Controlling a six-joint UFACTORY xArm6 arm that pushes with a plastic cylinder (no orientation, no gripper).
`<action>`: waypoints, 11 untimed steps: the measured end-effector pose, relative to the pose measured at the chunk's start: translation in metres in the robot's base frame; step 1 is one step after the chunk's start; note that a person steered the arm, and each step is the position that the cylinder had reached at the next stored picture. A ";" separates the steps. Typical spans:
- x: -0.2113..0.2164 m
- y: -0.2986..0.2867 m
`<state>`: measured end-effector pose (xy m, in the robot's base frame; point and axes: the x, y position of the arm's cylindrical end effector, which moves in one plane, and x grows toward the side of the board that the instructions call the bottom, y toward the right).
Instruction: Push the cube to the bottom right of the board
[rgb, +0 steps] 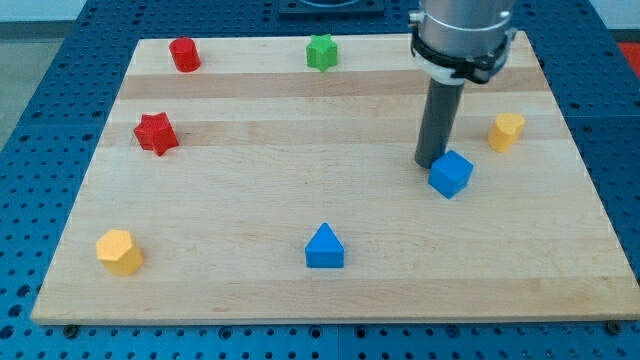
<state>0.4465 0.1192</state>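
While moving on wooden board, my tip touching blue cube at its upper-left, right of board centre. No pincer fitted, rod only. Yellow block nearby. No readable writing.

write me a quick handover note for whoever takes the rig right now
My tip: on the board, at the upper-left edge of the blue cube, touching or nearly so.
Blue cube: right of centre on the wooden board, well short of the bottom right corner.
Nearby: yellow block up and to the view's right of the cube; blue triangular block at bottom centre, off the path.
Done: tip lined up behind the cube.
Left: push it down and to the view's right into the corner.
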 end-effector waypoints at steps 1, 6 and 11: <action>0.019 0.013; 0.093 0.042; 0.122 0.059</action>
